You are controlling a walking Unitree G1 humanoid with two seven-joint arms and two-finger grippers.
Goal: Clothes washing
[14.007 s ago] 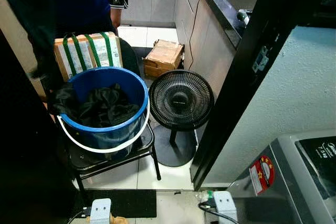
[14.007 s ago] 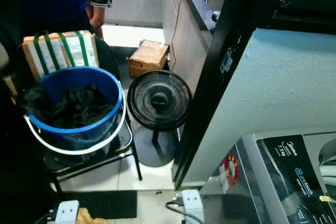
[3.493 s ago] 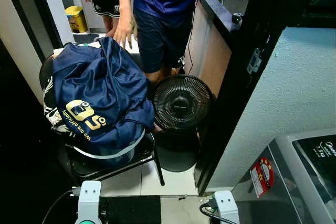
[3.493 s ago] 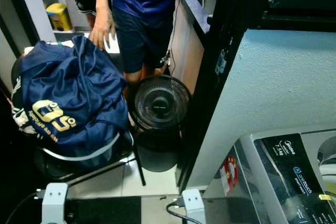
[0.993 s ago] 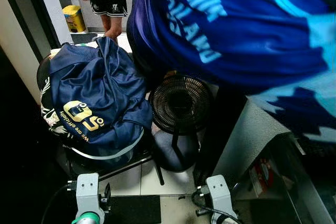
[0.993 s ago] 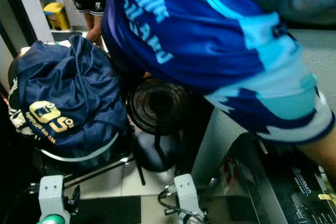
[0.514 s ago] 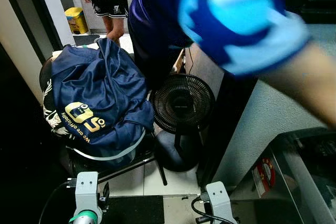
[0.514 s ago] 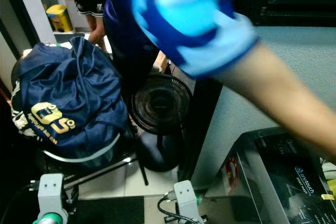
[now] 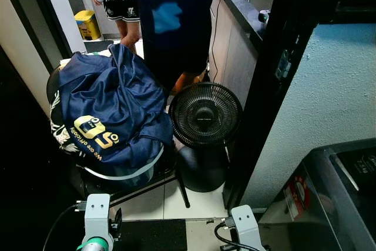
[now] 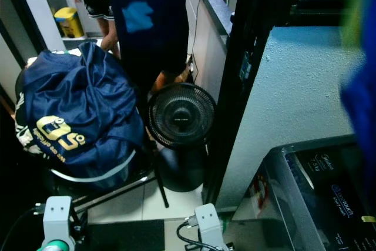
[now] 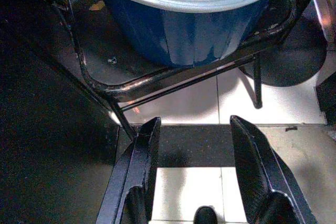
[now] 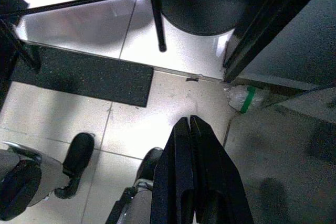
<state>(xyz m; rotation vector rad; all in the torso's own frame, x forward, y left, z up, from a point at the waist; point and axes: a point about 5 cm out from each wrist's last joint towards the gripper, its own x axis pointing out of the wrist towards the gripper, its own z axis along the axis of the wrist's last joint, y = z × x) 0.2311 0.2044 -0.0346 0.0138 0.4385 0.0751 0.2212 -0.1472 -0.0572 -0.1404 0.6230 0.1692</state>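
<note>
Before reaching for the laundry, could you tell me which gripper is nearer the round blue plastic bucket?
Left. The left gripper hangs just below the round blue plastic bucket; the right gripper hangs farther off, by the fan's base.

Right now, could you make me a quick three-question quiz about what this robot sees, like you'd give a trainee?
1. True or false: the navy blue garment is draped over the blue bucket on the black chair.
2. What stands on the floor beside that chair, toward the robot's right? A) a black fan B) a broom C) a stool
3. Fill in: the left gripper has its fingers ____, the right gripper has its fingers ____.

Key: 1 true. 2 A, the black fan. 3 open; shut.
</note>
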